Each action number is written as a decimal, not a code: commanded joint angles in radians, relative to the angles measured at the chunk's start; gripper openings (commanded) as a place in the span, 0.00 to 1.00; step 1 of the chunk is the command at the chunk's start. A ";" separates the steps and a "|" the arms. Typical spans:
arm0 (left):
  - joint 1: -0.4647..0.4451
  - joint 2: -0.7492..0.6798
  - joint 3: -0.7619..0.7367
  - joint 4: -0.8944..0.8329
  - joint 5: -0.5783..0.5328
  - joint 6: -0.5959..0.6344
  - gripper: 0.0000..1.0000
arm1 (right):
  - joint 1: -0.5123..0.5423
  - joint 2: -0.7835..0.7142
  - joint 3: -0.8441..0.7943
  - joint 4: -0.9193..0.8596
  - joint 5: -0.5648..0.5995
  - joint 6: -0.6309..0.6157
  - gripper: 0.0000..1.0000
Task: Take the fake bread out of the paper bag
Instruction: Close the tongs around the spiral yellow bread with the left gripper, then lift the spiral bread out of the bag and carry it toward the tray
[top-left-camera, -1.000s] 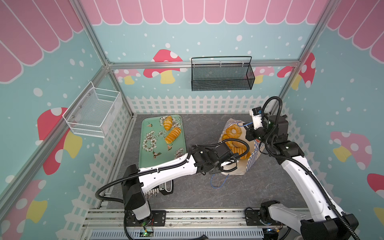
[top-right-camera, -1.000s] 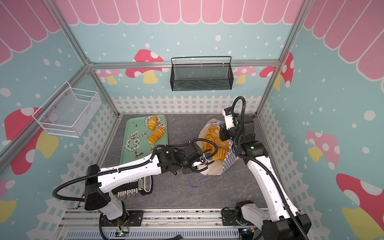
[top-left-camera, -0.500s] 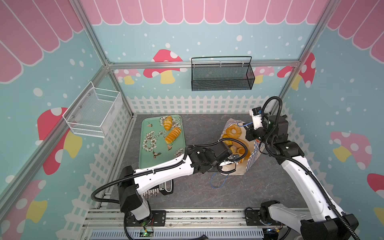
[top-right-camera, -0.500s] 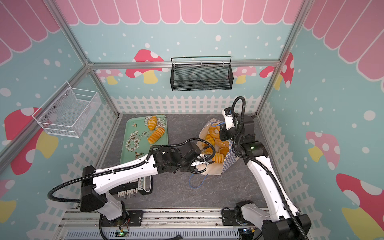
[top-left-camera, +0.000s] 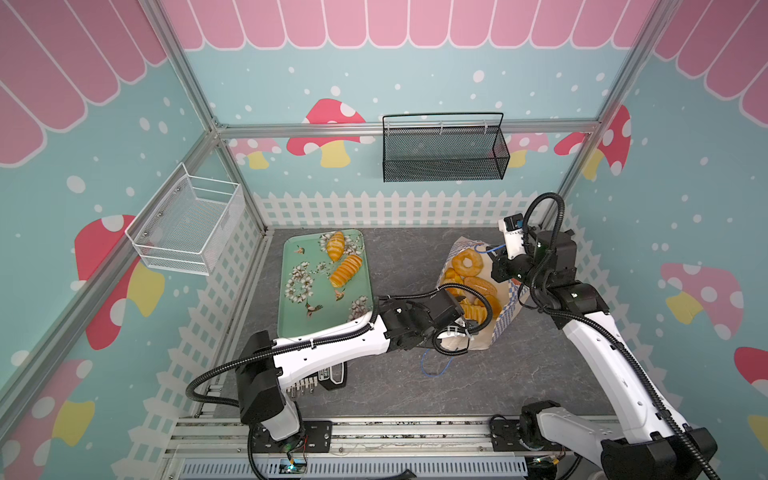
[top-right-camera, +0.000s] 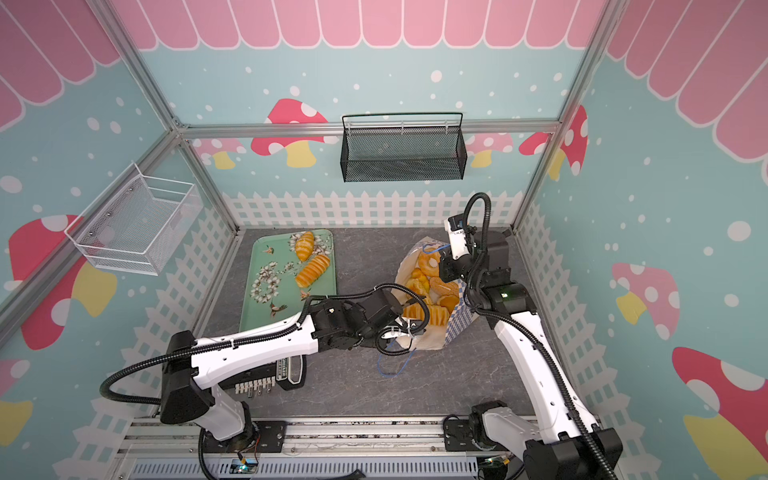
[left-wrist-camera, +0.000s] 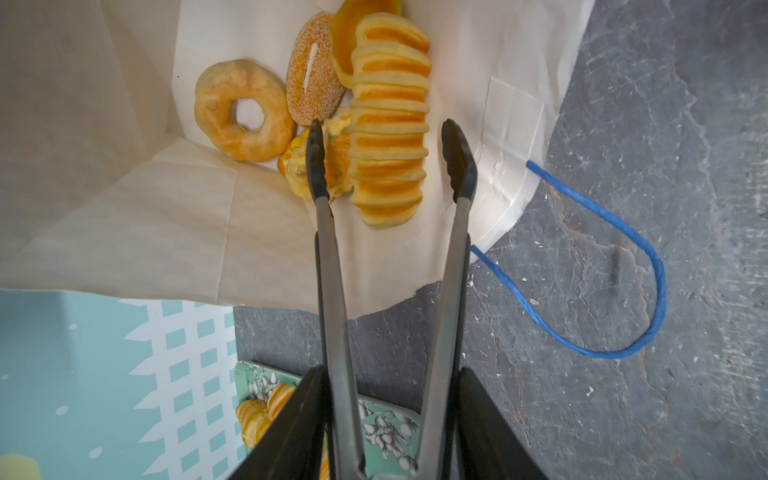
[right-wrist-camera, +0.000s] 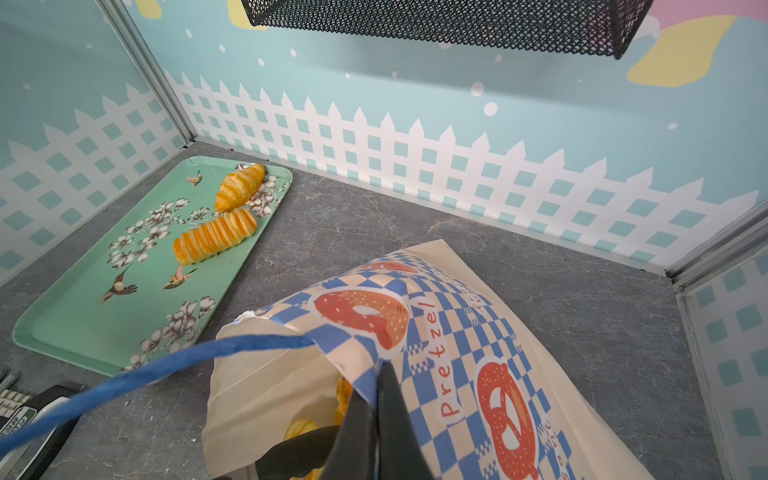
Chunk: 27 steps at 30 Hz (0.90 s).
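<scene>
Left gripper (left-wrist-camera: 388, 386): my fingers are clamped on the two arms of a pair of tongs (left-wrist-camera: 328, 249), with nothing else in hand. The tongs stand partly spread, and their black tips reach inside the mouth of the paper bag (left-wrist-camera: 166, 208).

Finding, tips to target: the ribbed loaf (left-wrist-camera: 388, 124) lies directly ahead, between the two tips. Its long axis runs in line with my reach, so the tips stand on either side of its narrow width, not its length. One tip is at the loaf's edge, over a smaller pastry partly hidden under it. The opposite tip stands clear, with bag paper showing in the gap. The loaf's near end sits short of the tips and its far end extends beyond them.

Other fake bread in the bag: a ring doughnut (left-wrist-camera: 243, 110) and a seeded bun (left-wrist-camera: 316, 70) lie off to one side of the loaf.

Right gripper (right-wrist-camera: 376, 399): pressed together on the bag's checkered rim, holding the mouth up.

Judgement: the left arm is the nearer and the only free one. Closing across the loaf's width should suffice, though the pastry beneath it could get caught as well.

Green tray (top-left-camera: 299, 324): well apart from the bag; it carries a croissant (top-left-camera: 336, 245) and a second ribbed loaf (top-left-camera: 345, 271).
</scene>
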 joint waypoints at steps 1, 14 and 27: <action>-0.008 0.002 -0.023 0.119 -0.046 0.043 0.46 | 0.006 -0.008 0.036 -0.016 -0.005 -0.006 0.00; -0.030 0.020 -0.109 0.248 -0.087 0.106 0.43 | 0.005 -0.005 0.038 -0.019 0.002 -0.007 0.00; -0.033 -0.016 -0.116 0.246 -0.103 0.097 0.11 | 0.005 0.000 0.042 -0.019 0.000 -0.006 0.00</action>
